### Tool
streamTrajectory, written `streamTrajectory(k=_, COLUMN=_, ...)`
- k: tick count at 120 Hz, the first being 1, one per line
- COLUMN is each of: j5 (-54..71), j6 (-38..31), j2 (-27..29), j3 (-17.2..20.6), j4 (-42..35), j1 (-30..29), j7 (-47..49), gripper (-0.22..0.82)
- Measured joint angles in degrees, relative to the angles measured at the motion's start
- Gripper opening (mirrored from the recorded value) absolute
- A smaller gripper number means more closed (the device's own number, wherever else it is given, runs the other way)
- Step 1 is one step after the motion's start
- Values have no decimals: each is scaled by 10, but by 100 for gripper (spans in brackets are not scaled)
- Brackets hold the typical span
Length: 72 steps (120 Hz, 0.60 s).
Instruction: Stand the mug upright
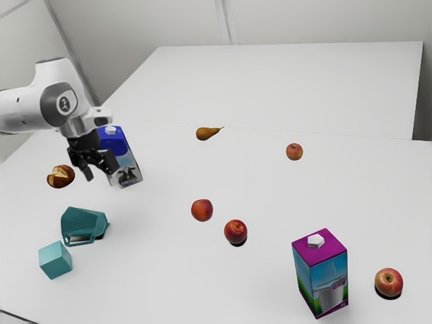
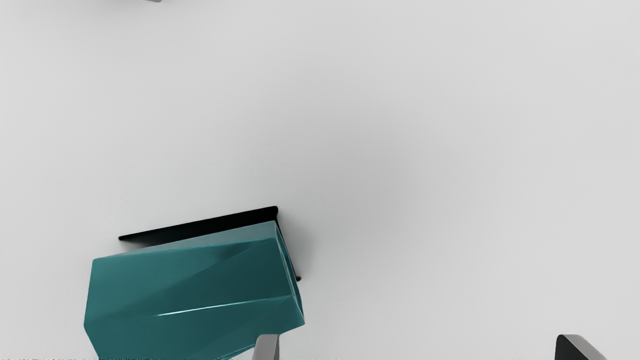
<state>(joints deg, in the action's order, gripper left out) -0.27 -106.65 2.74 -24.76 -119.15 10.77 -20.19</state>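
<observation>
The teal faceted mug (image 1: 84, 221) lies on its side on the white table (image 1: 270, 88), its handle (image 1: 81, 243) toward 6 o'clock in the exterior view. Taking the mug as the clock's centre there, the teal cube (image 1: 55, 260) sits near it at 7 o'clock and the blue-topped milk carton (image 1: 125, 165) stands at 1 o'clock. The black gripper (image 1: 100, 171) is up at 12 o'clock, above the table, its two fingers spread wide with nothing pinched between them.

I judge the mug stiff, modest in weight and rather slick: its flat glossy facets should give the fingers good seats, but a pinch across a slanting ridge could skid or roll it. If it is ceramic, a hard drop would chip it. The thin edge seen end-on in the wrist view is probably the rim, though the angle leaves room for doubt. The best hold looks to be squarely across opposite sides of the body near that end, clear of the handle, so that the base can swing down and be set softly.
</observation>
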Motion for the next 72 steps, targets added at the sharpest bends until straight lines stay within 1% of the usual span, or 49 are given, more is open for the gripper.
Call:
streamTrajectory(k=11, j5=3, j6=7, j2=0, j3=-9, j4=-2, j1=7, j7=-15, gripper=60)
streamTrajectory(k=20, j5=3, j6=10, j2=-2, j3=-11, j4=-2, j1=-2, j7=-33, gripper=60)
streamTrajectory(k=59, j5=-75, j6=14, j2=-52, j3=-13, j4=0, j1=-112, j7=-146, gripper=60)
streamTrajectory(k=72, j5=-98, j6=16, j2=-75, j3=-20, j4=6, j1=-132, j7=-184, gripper=60)
